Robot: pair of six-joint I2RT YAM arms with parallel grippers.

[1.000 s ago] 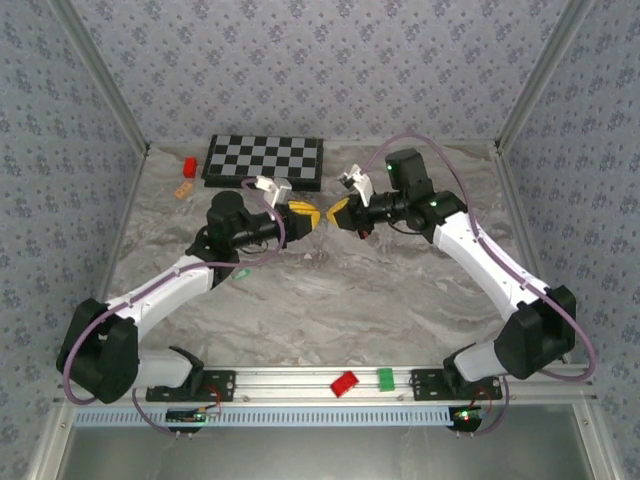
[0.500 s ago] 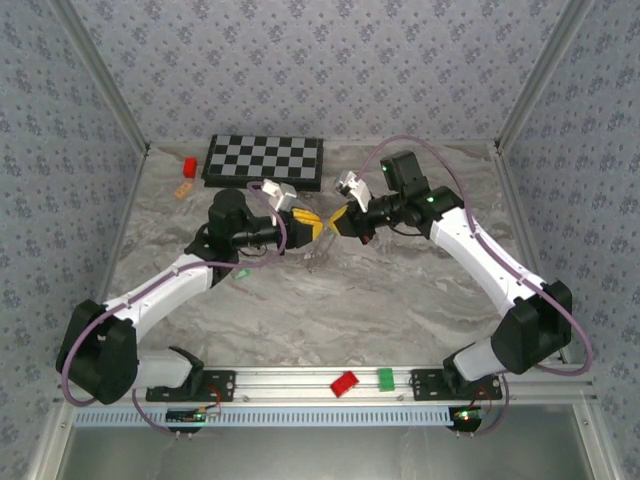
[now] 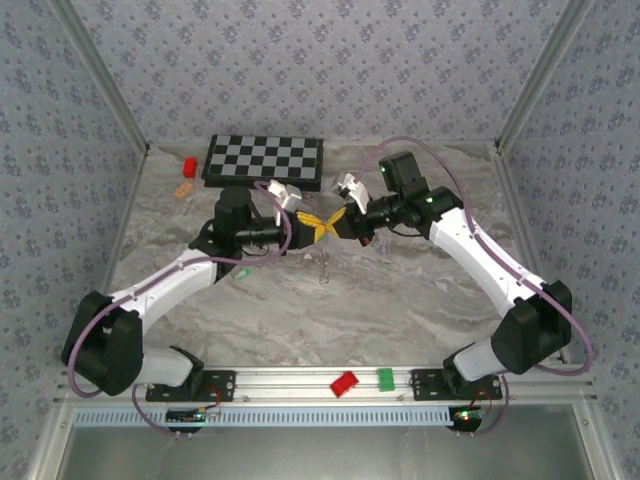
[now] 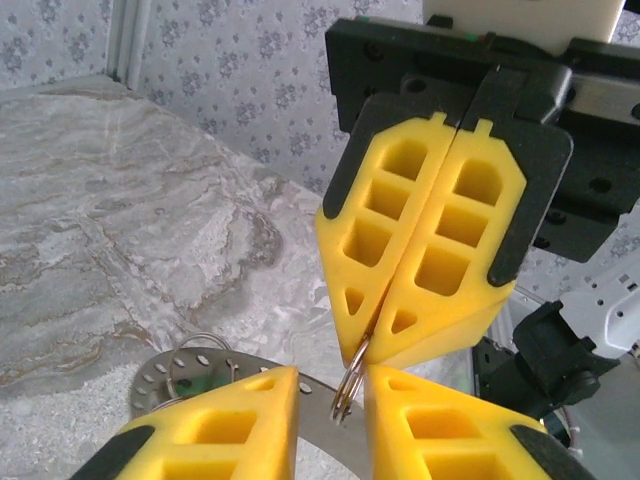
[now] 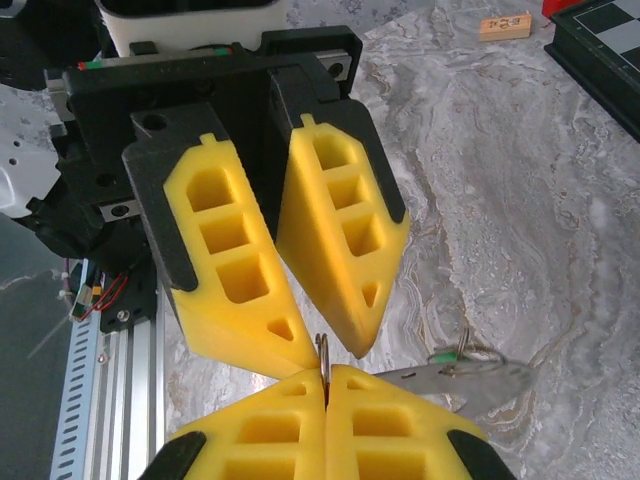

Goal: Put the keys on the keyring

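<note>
Two arms now tip-to-tip: L end effector (image 3: 316,228) has narrowed round keyring (image 5: 322,350), small gap left; R end effector (image 3: 335,222) pinches it. Prob. regrip for threading.

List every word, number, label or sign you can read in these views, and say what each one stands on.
No text can be read in any view.
Dark marks on the top face of the small tan block: too blurred to read.
On the checkerboard: plain squares, with no letters or numbers that can be made out.
</note>
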